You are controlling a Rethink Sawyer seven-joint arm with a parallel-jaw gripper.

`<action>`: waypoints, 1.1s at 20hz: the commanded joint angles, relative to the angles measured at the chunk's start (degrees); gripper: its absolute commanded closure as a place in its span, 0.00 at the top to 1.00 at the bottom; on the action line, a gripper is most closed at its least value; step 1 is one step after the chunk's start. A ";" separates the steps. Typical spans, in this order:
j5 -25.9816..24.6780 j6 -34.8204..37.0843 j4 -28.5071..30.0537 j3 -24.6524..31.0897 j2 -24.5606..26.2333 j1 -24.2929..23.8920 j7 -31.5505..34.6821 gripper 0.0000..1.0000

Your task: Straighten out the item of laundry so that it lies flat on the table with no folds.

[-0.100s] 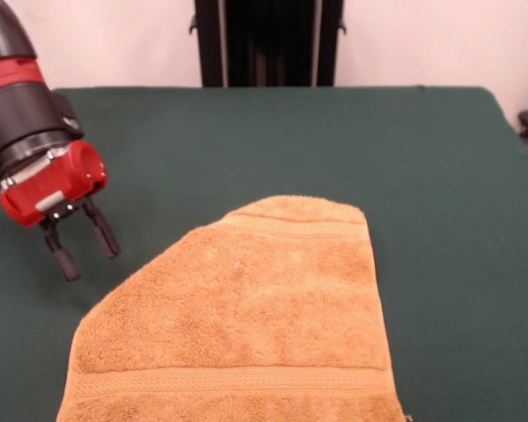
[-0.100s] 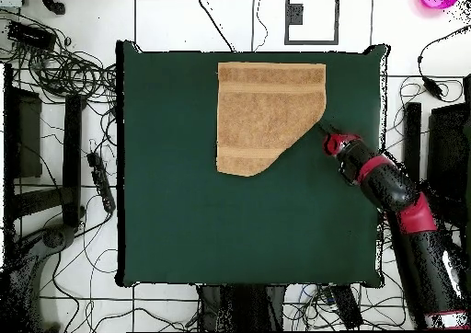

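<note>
The item of laundry (image 1: 255, 308) is a golden-orange terry towel lying on the dark green table (image 1: 246, 132). Three of its sides run straight, while one corner is turned in, which leaves a long diagonal edge; I cannot tell whether the flap lies under or over. From overhead, the towel (image 2: 265, 104) sits near the table's (image 2: 230, 219) far edge. My gripper (image 1: 88, 253) stands open and holds nothing, a short way off that diagonal edge and apart from the cloth. In the overhead view the gripper (image 2: 324, 131) points at the same slanted edge.
The red and black arm (image 2: 396, 196) reaches in over the table's right side in the overhead view. Cables and stands (image 2: 64, 81) lie on the floor around the table. The towel's near hem runs off the bottom of the front view.
</note>
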 commanded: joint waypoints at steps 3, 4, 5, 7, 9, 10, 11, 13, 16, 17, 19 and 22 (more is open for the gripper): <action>-0.54 -1.76 2.07 -0.07 4.94 1.69 -7.00 1.00; -0.58 -1.75 2.21 0.19 5.23 1.40 -7.25 1.00; -0.63 -1.75 2.34 0.45 5.52 1.11 -7.51 1.00; -0.84 -1.85 2.46 0.71 6.15 0.71 -7.80 1.00; -1.11 -1.98 2.18 0.75 6.69 0.62 -8.01 1.00; -1.25 -2.05 2.04 0.77 6.95 0.58 -8.11 1.00; -1.40 -1.97 1.80 0.80 7.23 0.56 -8.35 1.00; -1.61 -1.85 1.08 1.17 8.70 0.13 -9.83 1.00; -1.76 -1.52 0.14 1.83 10.95 -0.68 -12.19 1.00; -1.85 -1.46 -0.10 1.92 11.49 -0.84 -12.62 1.00; -2.09 -1.28 -0.63 1.95 12.20 -0.92 -13.12 1.00; -2.54 -0.75 -2.50 1.54 13.36 -0.57 -14.12 1.00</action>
